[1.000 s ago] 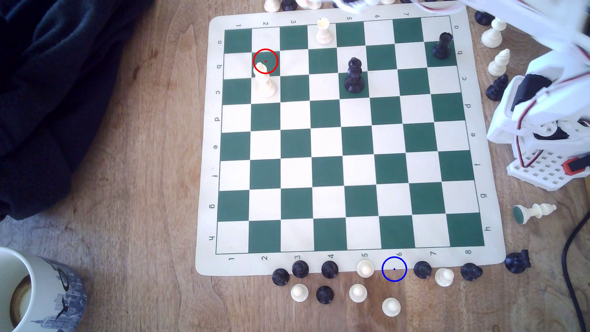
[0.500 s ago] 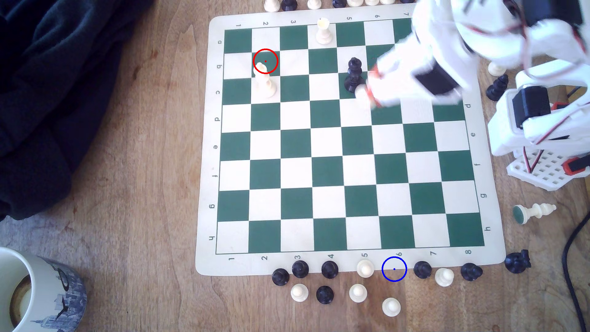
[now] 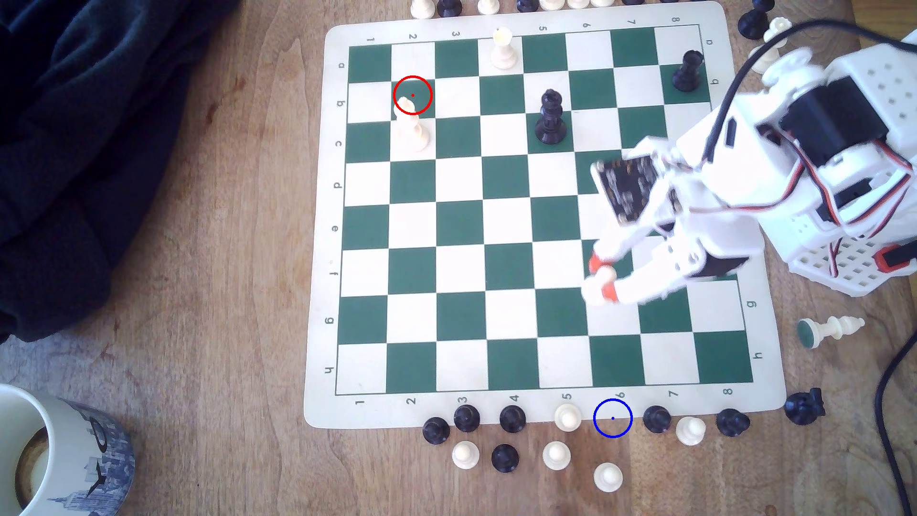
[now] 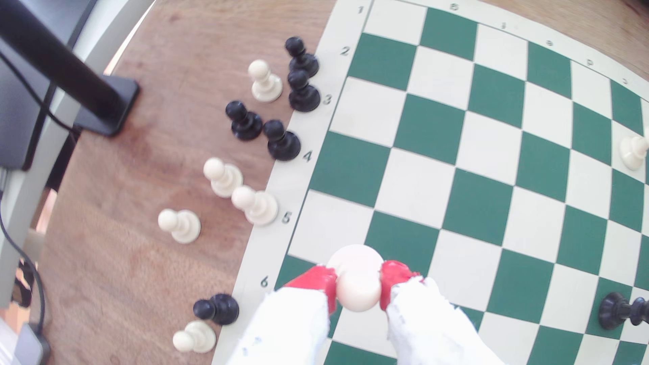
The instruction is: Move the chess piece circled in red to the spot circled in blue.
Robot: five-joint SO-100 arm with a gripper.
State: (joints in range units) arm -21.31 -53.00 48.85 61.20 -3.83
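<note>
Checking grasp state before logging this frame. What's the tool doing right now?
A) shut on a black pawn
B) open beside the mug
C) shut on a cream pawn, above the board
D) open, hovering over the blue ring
C: in the wrist view the tool has its red-tipped fingers pinching the cream pawn by the head, above the board and short of the blue ring.

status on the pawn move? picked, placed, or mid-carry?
Mid-carry. Done: the gripper has its red-tipped fingers shut on the cream pawn, lifted over the board. In hand: carrying it above the squares near the 6 file. Left: reach the blue ring at the mat's edge between a cream pawn and a black pawn, lower, release.
</note>
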